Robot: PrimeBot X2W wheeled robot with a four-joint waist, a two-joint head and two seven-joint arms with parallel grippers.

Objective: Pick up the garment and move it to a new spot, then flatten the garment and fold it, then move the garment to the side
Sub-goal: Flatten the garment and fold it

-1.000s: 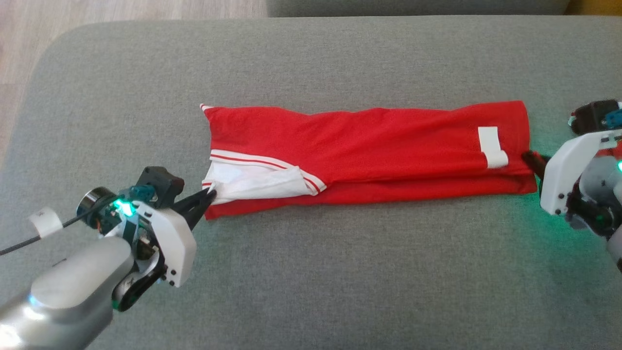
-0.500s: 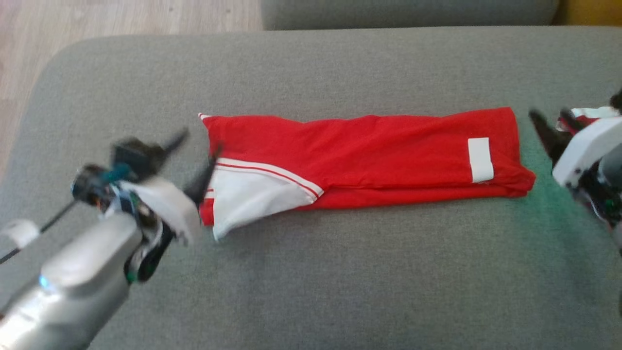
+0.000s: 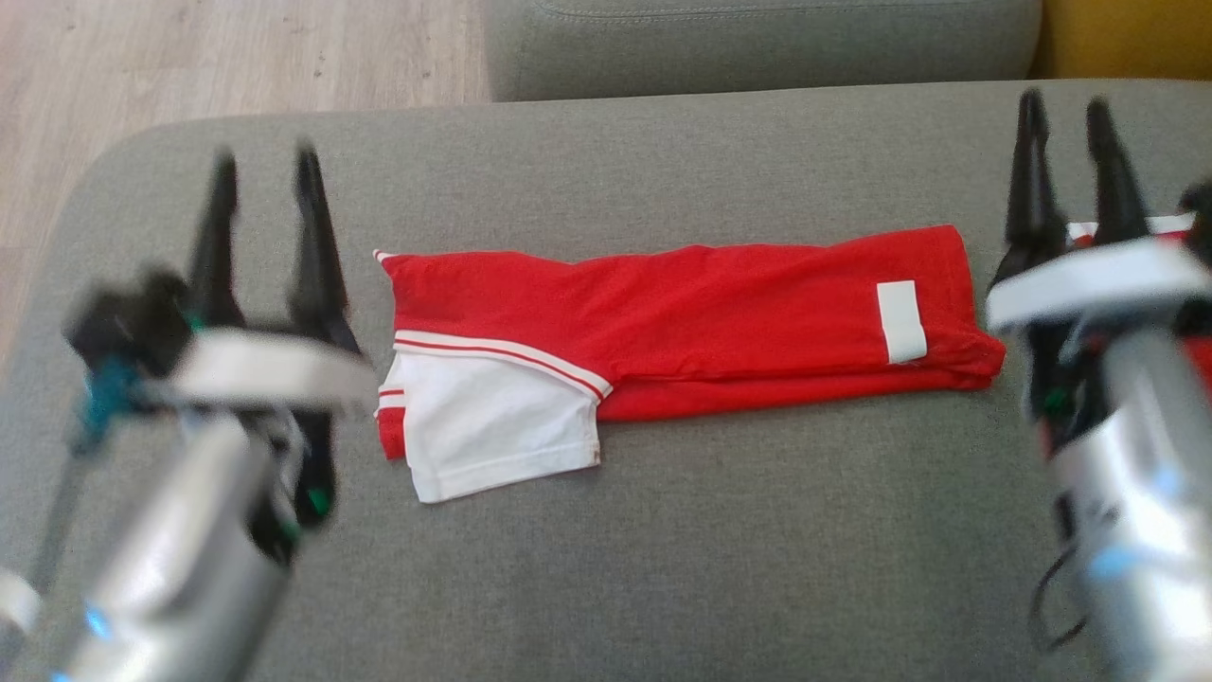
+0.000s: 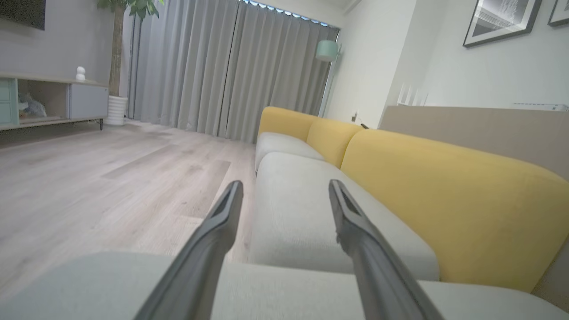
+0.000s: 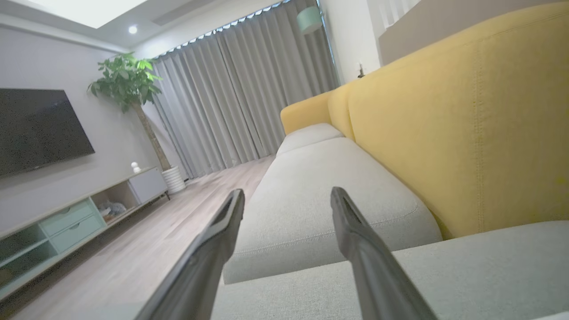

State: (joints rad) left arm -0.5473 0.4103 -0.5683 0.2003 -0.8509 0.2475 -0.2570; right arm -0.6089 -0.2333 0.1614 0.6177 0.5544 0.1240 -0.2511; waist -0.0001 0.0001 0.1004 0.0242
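The garment, red with a white sleeve and a white patch, lies folded into a long flat strip across the grey sofa seat. My left gripper stands open to the left of it, fingers pointing away from me, holding nothing. My right gripper stands open just past the garment's right end, also holding nothing. In the left wrist view my left gripper points over the sofa with a wide gap between its fingers. The right gripper looks the same in the right wrist view.
A second grey seat cushion lies beyond this one, with the yellow backrest along the right. Wooden floor runs off the far left. A TV cabinet, a potted plant and curtains stand across the room.
Both grippers let go of the garment's ends, opened and swung up to point away from me. The white sleeve dropped flat. The head camera tilted, shifting the picture.
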